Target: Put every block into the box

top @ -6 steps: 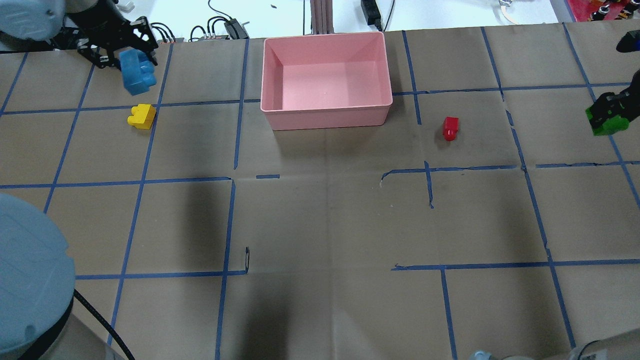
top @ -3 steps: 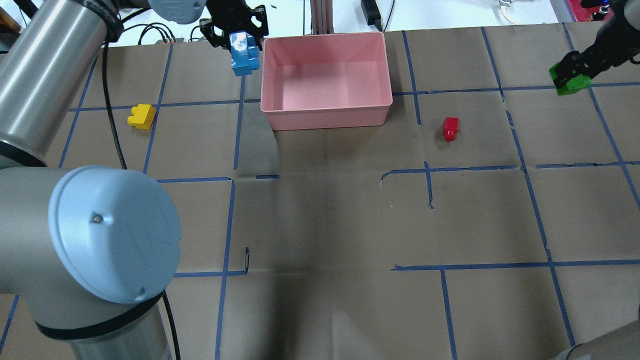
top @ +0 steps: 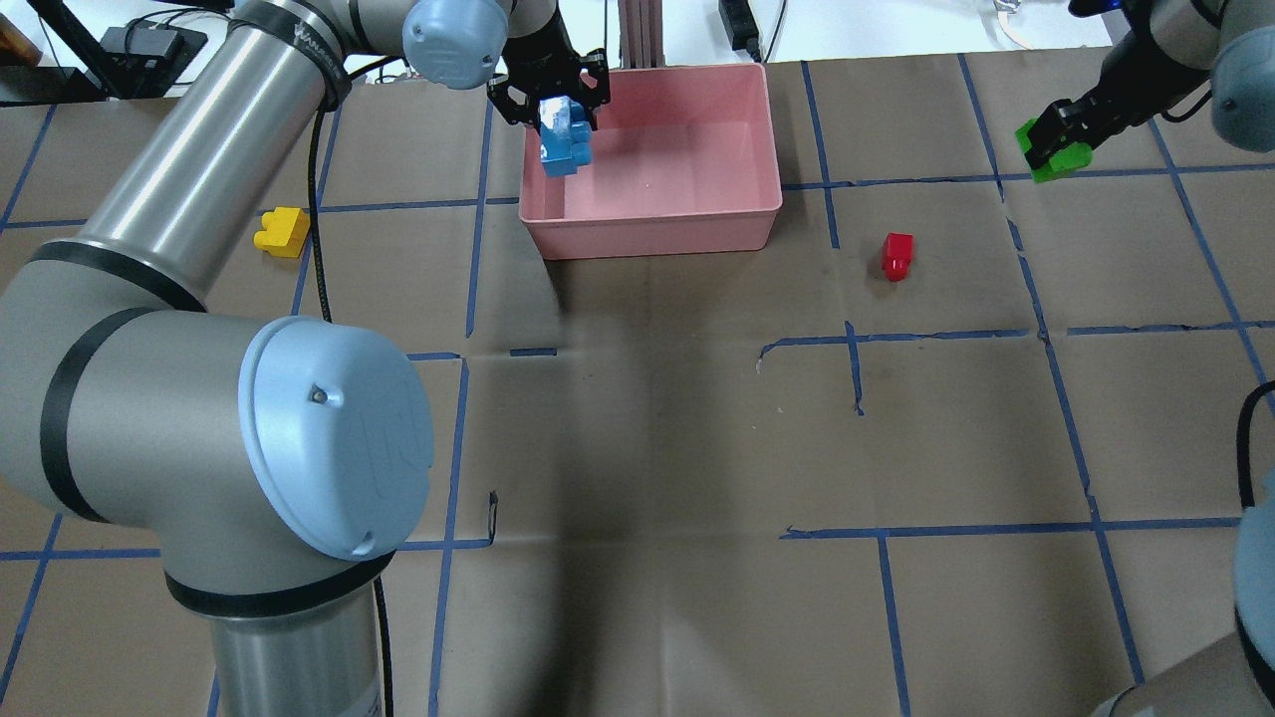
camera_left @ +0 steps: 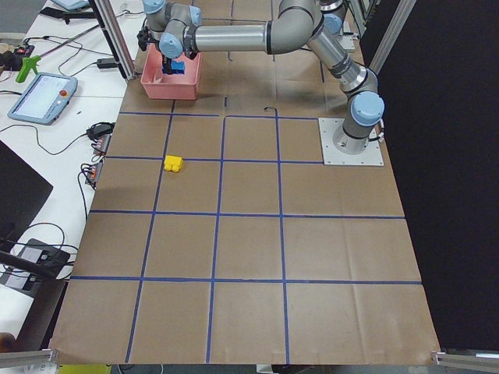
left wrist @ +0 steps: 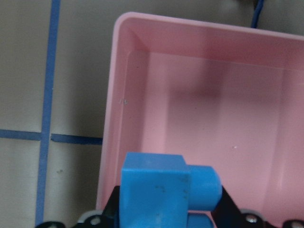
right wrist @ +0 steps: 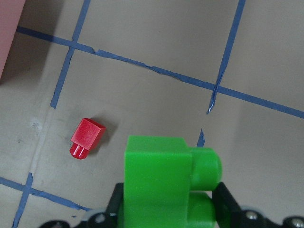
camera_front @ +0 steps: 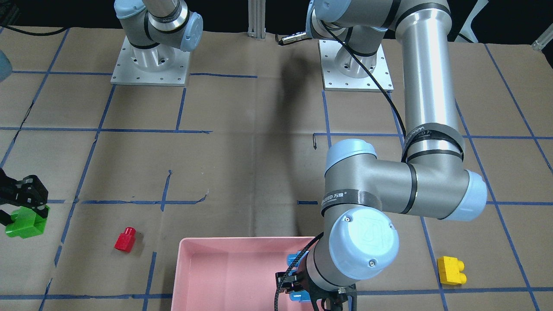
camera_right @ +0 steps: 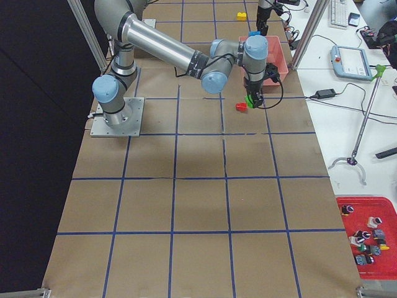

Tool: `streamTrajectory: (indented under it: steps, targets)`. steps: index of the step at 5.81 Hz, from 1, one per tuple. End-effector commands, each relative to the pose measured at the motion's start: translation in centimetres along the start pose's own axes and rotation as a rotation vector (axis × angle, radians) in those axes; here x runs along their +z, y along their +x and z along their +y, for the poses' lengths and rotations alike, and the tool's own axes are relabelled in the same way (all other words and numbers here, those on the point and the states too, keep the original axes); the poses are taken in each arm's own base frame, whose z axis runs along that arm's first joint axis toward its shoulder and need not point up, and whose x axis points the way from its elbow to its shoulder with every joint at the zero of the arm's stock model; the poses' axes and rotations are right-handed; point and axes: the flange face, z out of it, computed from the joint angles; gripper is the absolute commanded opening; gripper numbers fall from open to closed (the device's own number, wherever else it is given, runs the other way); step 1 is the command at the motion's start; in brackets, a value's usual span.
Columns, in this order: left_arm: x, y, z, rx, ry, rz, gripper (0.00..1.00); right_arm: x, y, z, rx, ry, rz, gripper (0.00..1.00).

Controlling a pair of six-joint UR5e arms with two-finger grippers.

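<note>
My left gripper (top: 556, 112) is shut on the light blue brick (top: 565, 141) and holds it in the air over the left part of the pink box (top: 647, 231). The left wrist view shows the blue brick (left wrist: 161, 194) above the box's left wall (left wrist: 114, 118). My right gripper (top: 1060, 134) is shut on the green brick (top: 1058, 159) and holds it above the table, right of the box. The right wrist view shows the green brick (right wrist: 166, 185) with the red brick (right wrist: 87, 137) below it on the table. The red brick (top: 897, 255) lies right of the box. The yellow brick (top: 283, 231) lies to its left.
An aluminium post (top: 637, 30) stands just behind the box, with cables and power units (top: 742, 22) beyond the table's far edge. My left arm's elbow (top: 329, 438) spans the left half of the table. Blue tape lines grid the brown paper.
My left gripper has carried the blue brick right, from beside the box's left wall to over the box. My right gripper has carried the green brick left, toward the box.
</note>
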Motion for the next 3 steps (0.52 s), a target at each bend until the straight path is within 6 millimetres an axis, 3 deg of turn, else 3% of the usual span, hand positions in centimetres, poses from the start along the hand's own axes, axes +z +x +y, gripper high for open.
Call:
streamTrajectory:
  steps: [1,3]
  targets:
    - [1.5,2.8,-0.8,-0.022,0.167,0.051,0.91,-0.7,-1.9,-2.4,0.022,0.061,-0.041,0.05]
    - [-1.0,2.9,-0.6,-0.006,0.194,0.027,0.98,0.3,-6.3,-6.5,-0.069,0.074,-0.054,0.06]
